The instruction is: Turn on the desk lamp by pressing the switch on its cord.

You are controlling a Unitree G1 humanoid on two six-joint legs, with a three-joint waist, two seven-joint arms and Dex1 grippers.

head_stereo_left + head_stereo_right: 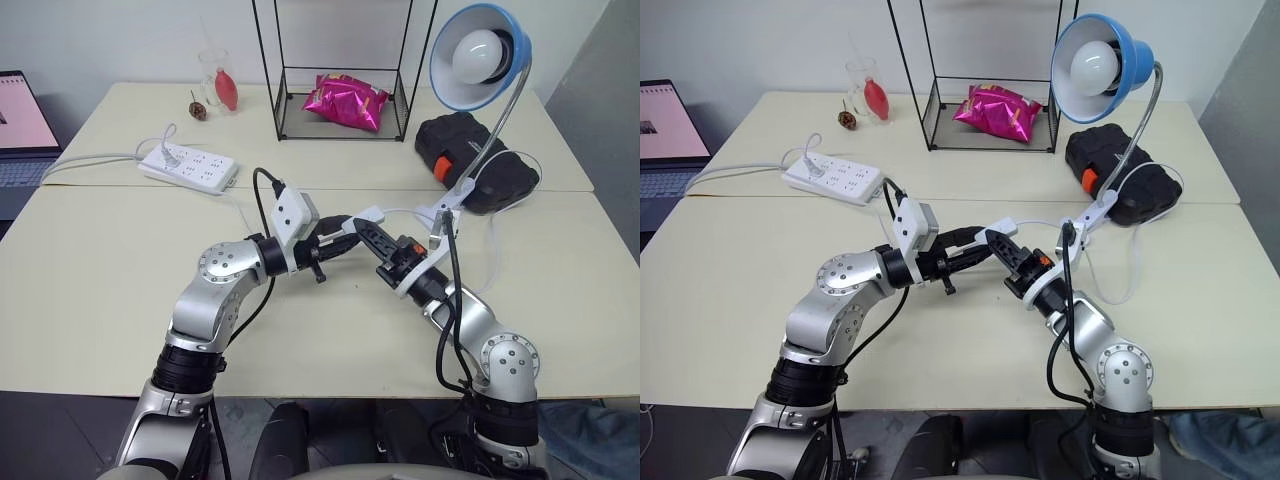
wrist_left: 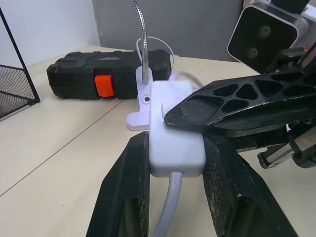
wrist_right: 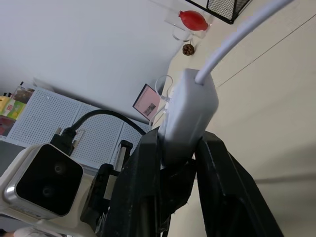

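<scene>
I have two pale cream desks (image 1: 90, 300) pushed edge to edge, the seam running across the middle, with a plain white wall behind and a grey one at the far right. Off the left edge an open laptop (image 1: 20, 130) sits on a lower surface. Near the back left corner of the far desk stand a clear glass (image 1: 216, 78) with something red in it and a small brown object (image 1: 198, 108); nearer the seam lies a white power strip (image 1: 190, 168). My left gripper (image 1: 348, 228) reaches in level above the near desk and is clamped on the switch (image 1: 368, 214), its black fingers (image 2: 128, 187) pressing the switch's two long sides. My right gripper (image 3: 173, 148) comes in from the other side with its fingers clenched on the same switch, one fingertip lying across the top face. The switch hangs well above the desk near the seam, middle of the table. At the back centre a black wire rack (image 1: 340, 70) holds a pink foil bag (image 1: 347, 100). The cord (image 1: 495, 250) loops over the near desk to the right. The desk lamp (image 1: 478, 58) has its white clip base (image 1: 452, 205) at the seam, the gooseneck rising to the blue shade, bulb unlit. Behind it a black case (image 1: 478, 160) with an orange latch rests toward the far desk's right edge.
</scene>
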